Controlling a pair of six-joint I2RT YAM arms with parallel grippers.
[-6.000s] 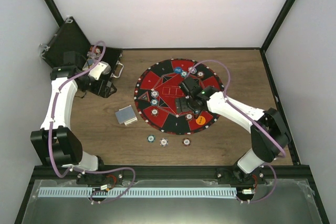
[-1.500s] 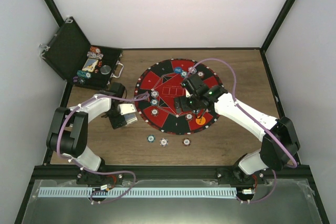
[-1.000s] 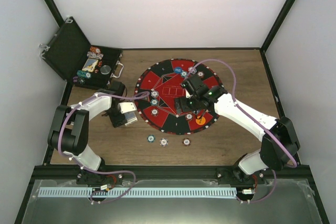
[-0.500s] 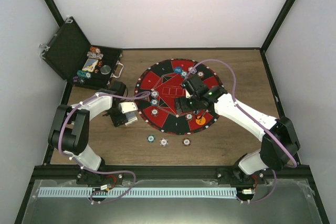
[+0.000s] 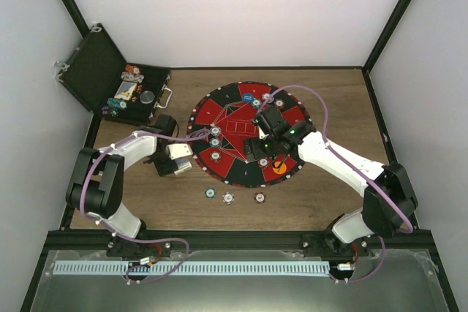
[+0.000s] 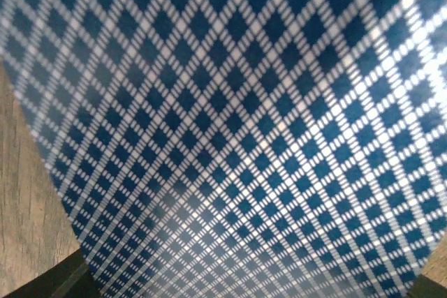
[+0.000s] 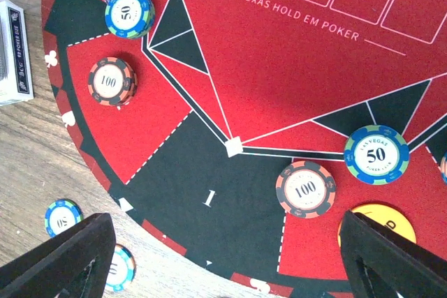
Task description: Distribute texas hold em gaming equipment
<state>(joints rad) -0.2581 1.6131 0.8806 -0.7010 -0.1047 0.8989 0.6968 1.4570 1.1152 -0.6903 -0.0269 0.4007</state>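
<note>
A deck of playing cards [image 5: 178, 153] lies left of the mat, and its blue diamond-patterned back [image 6: 230, 123] fills the left wrist view. My left gripper [image 5: 172, 161] is shut on the deck, with only dark finger corners showing at the bottom of its view. My right gripper [image 7: 225, 221] hangs open over the mat's near black segment [image 5: 265, 153], with nothing between its fingers. Striped poker chips sit on the mat: a 100 chip [image 7: 305, 188], a 50 chip [image 7: 376, 154], and another 100 chip [image 7: 112, 80]. An orange button disc [image 5: 278, 168] and a blue one [image 5: 248, 97] also lie on the mat.
The round red-and-black mat [image 5: 235, 126] fills the table's middle. Three chips [image 5: 228, 197] lie in a row on the wood in front of it. An open black case [image 5: 99, 71] holding more chips stands at the back left corner. Black frame posts border the table.
My left arm has come from the case to the deck, and its jaws have narrowed onto it over the last second. The right gripper has risen slightly.
</note>
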